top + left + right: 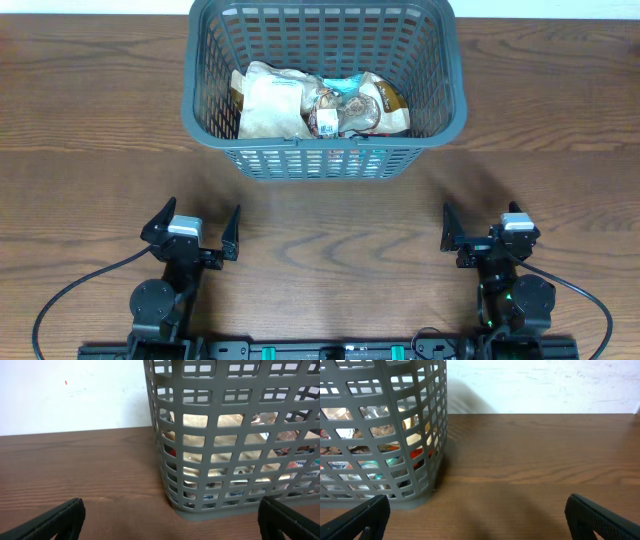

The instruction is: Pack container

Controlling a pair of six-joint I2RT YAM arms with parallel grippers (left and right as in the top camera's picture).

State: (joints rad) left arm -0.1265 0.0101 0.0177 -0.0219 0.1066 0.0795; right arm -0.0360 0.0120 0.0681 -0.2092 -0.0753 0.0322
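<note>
Overhead looks straight down on the table point(90, 150); both low wrist views closely face the shared container point(235, 406).

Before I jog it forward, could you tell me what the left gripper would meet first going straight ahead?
Probably the near left corner of the container, which sits roughly ahead of the left gripper.

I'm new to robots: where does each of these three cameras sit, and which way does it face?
Overhead: above the table, looking straight down on the basket; shows the left end effector and right end effector, both open.
Left wrist: low on the left arm, facing the basket's near left corner; its own fingers show below.
Right wrist: low on the right arm, facing the near right corner; own fingers below.
Shared: both wrist views see the basket's near side.
</note>
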